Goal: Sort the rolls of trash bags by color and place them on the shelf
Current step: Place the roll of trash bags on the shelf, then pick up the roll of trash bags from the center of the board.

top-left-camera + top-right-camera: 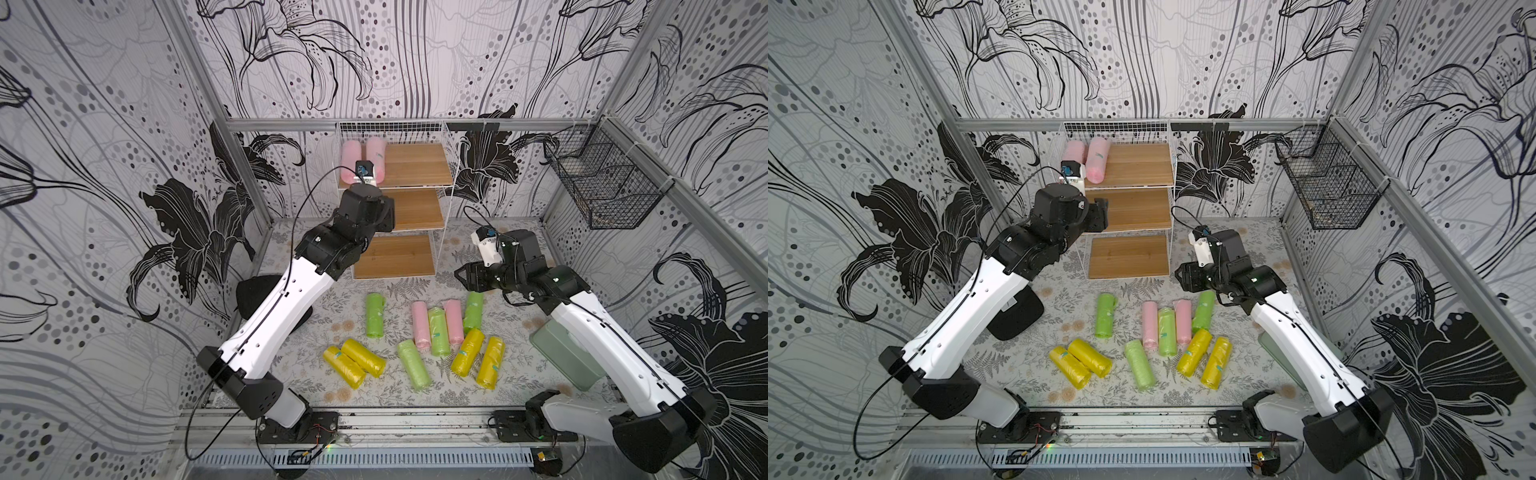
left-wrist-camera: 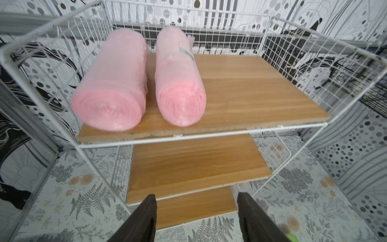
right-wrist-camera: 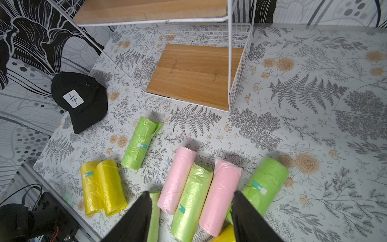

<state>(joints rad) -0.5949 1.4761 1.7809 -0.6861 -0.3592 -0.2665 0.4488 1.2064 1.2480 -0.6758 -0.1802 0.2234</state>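
Left wrist view gives us the clearest tally: one pink roll (image 2: 109, 83) and a second pink roll (image 2: 180, 83), which bears a teal sticker, lie just beside each other at the left end of the top board (image 2: 251, 94) of the shelf (image 2: 282, 52). The shelf stands at the back edge of the tabletop (image 1: 395, 395). The left jaws are parted and empty, held in front of the shelf and clear of both rolls. The middle board (image 2: 194, 165) and bottom board (image 3: 194, 71) are bare.

We judge the task barely begun, with ten rolls on the tabletop between the shelf and the front edge. Two loose pink rolls (image 1: 420, 325) flank a green roll (image 1: 439, 331). Three more green rolls (image 1: 375, 315) and four yellow rolls (image 1: 363, 357) lie around them, the yellow ones in two pairs nearest the front edge. The right jaws hover above the pink-and-green cluster, spread apart and gripping nothing.

Every roll is a short cylinder of thin, glossy, crinkled film, its end showing a loose spiral; we expect it to give under a squeeze. The boards are smooth, light wood-grain, the shelf's frame is thin white wire grid, and the tabletop wears a matte fern-and-rose print
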